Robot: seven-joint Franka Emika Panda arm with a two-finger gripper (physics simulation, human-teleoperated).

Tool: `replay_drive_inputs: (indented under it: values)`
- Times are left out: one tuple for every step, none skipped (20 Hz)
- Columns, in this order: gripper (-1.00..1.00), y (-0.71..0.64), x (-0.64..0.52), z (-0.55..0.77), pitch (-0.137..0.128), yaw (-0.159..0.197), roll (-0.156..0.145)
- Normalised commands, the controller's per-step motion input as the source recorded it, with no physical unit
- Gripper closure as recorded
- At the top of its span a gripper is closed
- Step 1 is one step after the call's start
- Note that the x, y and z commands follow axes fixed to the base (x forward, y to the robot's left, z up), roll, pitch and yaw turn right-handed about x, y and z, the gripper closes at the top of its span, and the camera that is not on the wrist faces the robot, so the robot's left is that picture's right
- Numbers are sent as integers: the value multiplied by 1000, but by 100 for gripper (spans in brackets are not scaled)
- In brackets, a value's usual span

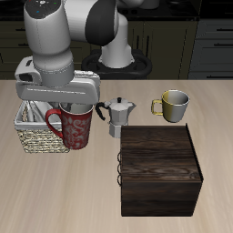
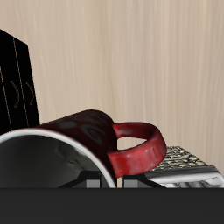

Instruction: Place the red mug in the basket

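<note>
Now, going left to right in the exterior view: the basket (image 1: 36, 136) sits near the table's edge, woven tan w/ pale lining visible at its rim. The red mug (image 1: 76, 128) hangs just beside it, overlapping the basket's nearer corner in this view, upright or close to it, handle (image 1: 54, 124) turned toward the basket; whether its base touches the table can't be told. The gripper (image 1: 76, 102) is right above the mug opening, fingers reaching down at the rim, clamped on the mug as far as the pics show, w/ the grey-white arm (image 1: 56, 41) rising behind. Next comes a small silver moka pot (image 1: 118, 116) standing on the table (image 1: 55, 196), near the mug but apart. In front of it lies the big dark wooden box (image 1: 160, 169), 2 small handles on its side. Farther back, beside the pot, stands the yellowish-olive mug (image 1: 174, 105), white inside. Wrist view: the red mug (image 2: 83, 140) fills the frame close up, grey-white interior facing the cam, loop handle (image 2: 140, 144) sticking out, a bit of the basket (image 2: 185, 162) under it, the dark box (image 2: 17, 92) further off; fingertips are barely visible.
</note>
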Motion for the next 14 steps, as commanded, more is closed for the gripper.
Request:
replay_drive_inputs:
  values:
    - [100,-119,-76,285,-45,24,-36]
    - [100,103,-654,1063,-140,16,42]
    - [100,-6,-342,590,-65,27,-13]
    - [100,50,-301,442,-81,67,38]
    - [100,-42,-120,185,-24,10,-9]
    - [100,44,-323,416,-69,65,12]
    - [100,-25,-292,392,-50,4,7]
    - [100,-68,-247,347,-48,40,-9]
    - [100,-52,-323,342,-32,-18,-36]
    - [100,35,-276,384,-72,63,29]
    - [100,-50,-671,695,-83,-7,-24]
    - [100,70,-330,337,-67,67,13]
    - [100,6,-291,309,-63,34,7]
    - [100,-45,-228,247,-24,-9,-7]
